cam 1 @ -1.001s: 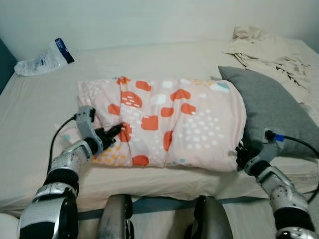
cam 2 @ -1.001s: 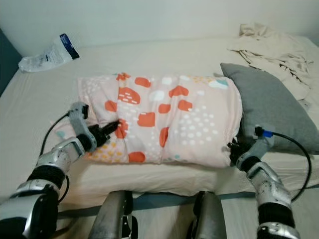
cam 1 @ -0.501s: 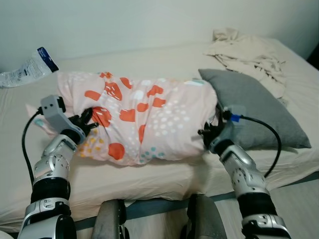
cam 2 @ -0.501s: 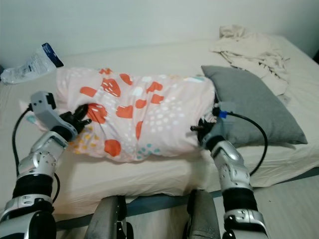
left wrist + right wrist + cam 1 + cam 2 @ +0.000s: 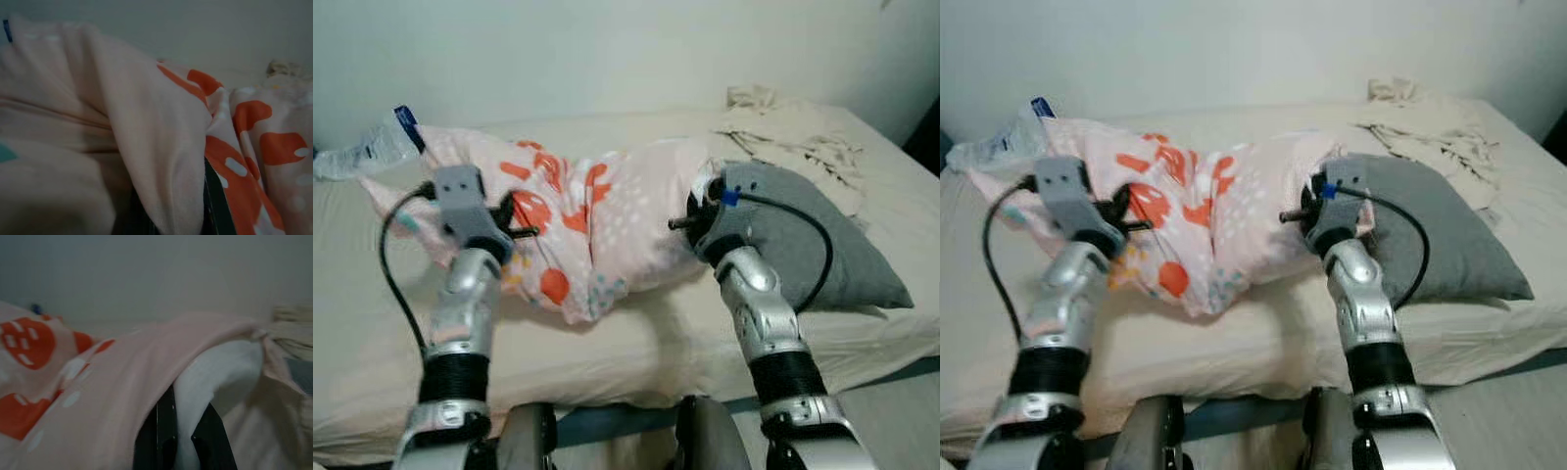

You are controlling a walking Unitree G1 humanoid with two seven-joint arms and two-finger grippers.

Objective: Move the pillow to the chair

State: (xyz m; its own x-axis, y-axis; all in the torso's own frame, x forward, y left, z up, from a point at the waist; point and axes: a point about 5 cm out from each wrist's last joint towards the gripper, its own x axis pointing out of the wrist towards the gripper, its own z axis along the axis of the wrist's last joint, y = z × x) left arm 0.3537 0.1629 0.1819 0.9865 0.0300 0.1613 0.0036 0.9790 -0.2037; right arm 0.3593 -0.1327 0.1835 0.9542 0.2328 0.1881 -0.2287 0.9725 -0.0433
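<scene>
A bed (image 5: 636, 343) spans the frame, and the pink pillow (image 5: 597, 220) with orange spots hangs bunched above it at centre left — pinched at both ends. A grey pillow (image 5: 813, 240) lies at right, with crumpled sheets (image 5: 783, 127) at upper right and a plastic bag (image 5: 362, 152) at upper left. The left gripper (image 5: 514, 227) and right gripper (image 5: 690, 217) are each clamped on pillow fabric.

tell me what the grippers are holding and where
The patterned pillow: left gripper pinches its left end, right gripper its right end.
</scene>
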